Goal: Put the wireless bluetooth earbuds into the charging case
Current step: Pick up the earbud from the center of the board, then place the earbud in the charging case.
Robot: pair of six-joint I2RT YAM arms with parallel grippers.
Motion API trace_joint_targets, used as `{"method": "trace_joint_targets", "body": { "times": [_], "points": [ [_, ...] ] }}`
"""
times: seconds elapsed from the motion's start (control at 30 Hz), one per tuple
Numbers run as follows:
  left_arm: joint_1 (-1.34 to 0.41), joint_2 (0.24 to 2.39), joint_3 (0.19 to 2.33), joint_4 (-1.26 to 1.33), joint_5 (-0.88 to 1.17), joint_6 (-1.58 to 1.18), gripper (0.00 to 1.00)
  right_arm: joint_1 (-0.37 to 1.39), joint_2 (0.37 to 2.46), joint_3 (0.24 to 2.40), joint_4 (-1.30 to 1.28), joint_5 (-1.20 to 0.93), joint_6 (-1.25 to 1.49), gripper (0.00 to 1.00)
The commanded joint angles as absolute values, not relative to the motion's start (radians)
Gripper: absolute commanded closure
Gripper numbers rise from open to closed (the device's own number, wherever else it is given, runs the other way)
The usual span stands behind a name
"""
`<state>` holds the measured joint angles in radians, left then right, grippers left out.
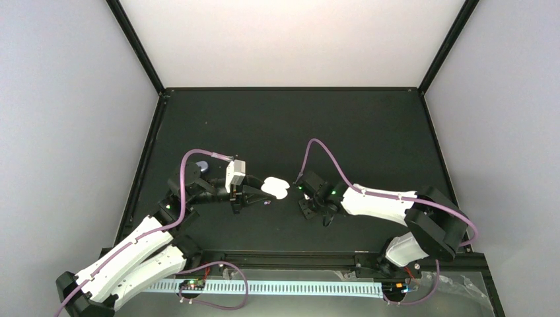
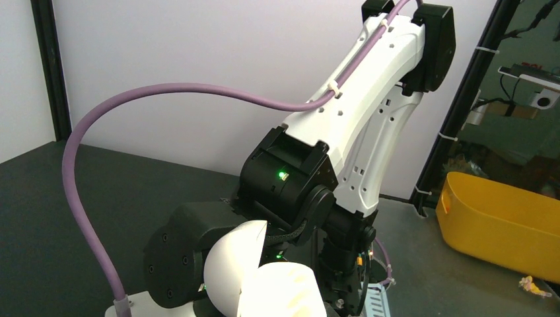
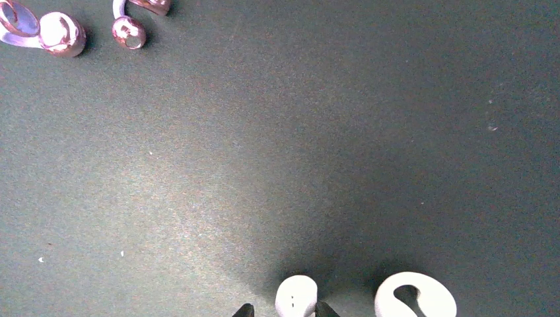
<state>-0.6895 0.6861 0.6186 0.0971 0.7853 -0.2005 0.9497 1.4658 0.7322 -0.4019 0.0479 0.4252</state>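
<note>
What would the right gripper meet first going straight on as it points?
Probably the white earbud lying between the right gripper's fingertips on the table; depth is unclear.

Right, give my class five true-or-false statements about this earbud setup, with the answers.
1. The left gripper holds the charging case, which is open. True.
2. Both earbuds sit inside the case. False: both lie on the table.
3. One earbud lies between the right gripper fingertips. True.
4. The table is white. False: it is dark.
5. The right gripper is shut on the case. False: it is open, apart from the case.
</note>
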Motion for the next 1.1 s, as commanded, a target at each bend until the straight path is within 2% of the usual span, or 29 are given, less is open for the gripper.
{"method": "trace_joint_targets", "body": {
  "times": [0.0, 0.23, 0.37, 0.47, 0.57, 0.73, 0.9, 1.07],
  "points": [
    [-0.689, 0.676, 0.642, 0.092, 0.776, -0.186, 0.99, 0.953, 1.45, 0.718, -0.42, 0.093, 0.434, 0.8],
    [-0.69, 0.68, 0.643, 0.095, 0.775, -0.187, 0.98, 0.953, 1.411, 0.719, -0.434, 0.107, 0.433, 0.88],
    [-0.689, 0.681, 0.643, 0.095, 0.777, -0.188, 0.98, 0.954, 1.373, 0.729, -0.465, 0.108, 0.432, 0.99],
    [-0.69, 0.683, 0.641, 0.096, 0.778, -0.189, 0.98, 0.954, 1.301, 0.747, -0.517, 0.103, 0.417, 0.99],
    [-0.689, 0.686, 0.64, 0.099, 0.783, -0.19, 0.98, 0.954, 1.139, 0.781, -0.593, 0.067, 0.376, 0.99],
    [-0.689, 0.707, 0.641, 0.116, 0.807, -0.191, 0.98, 0.955, 0.917, 0.927, -0.769, -0.026, 0.257, 0.99],
    [-0.692, 0.731, 0.645, 0.122, 0.848, -0.193, 0.98, 0.963, 0.844, 1.143, -0.967, -0.138, 0.137, 0.99],
    [-0.69, 0.749, 0.647, 0.139, 0.904, -0.196, 0.98, 0.988, 0.87, 1.33, -1.102, -0.271, 0.049, 0.99]
  ]
}}
